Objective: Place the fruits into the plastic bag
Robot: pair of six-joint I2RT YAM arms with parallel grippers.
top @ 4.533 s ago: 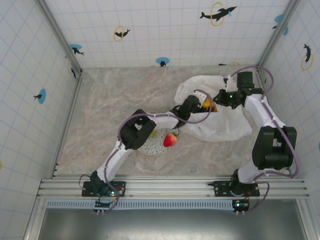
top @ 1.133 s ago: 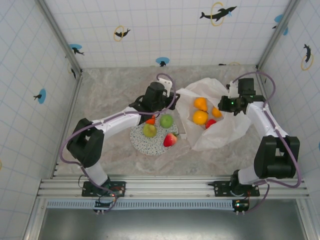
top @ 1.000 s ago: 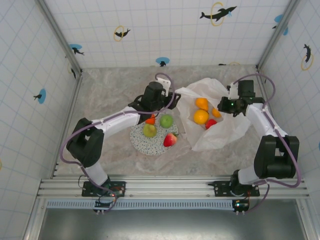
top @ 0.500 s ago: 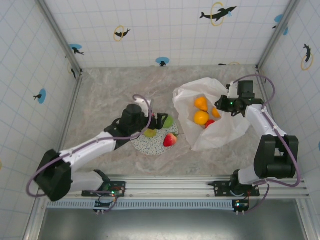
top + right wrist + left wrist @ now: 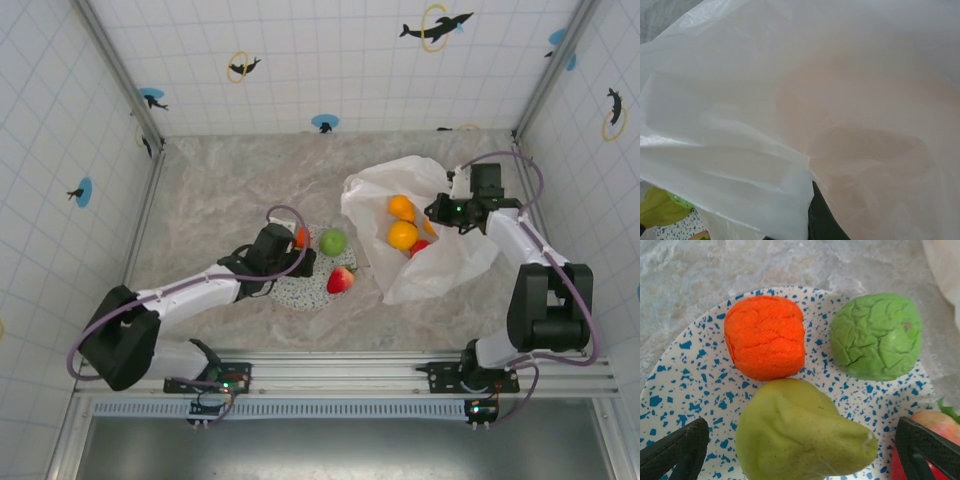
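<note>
while the plastic bag lies toward the table's far right corner, its rim apparently pinched by the right gripper and several fruits inside, four more sit on the speckled plate. the left gripper hangs spread wide astride the green pear near the plate's centre. an off-centre squeeze could squirt it into the touching orange fruit.

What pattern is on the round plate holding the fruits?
The round plate is white with blue terrazzo-like speckles; the left wrist view shows it best.
</note>
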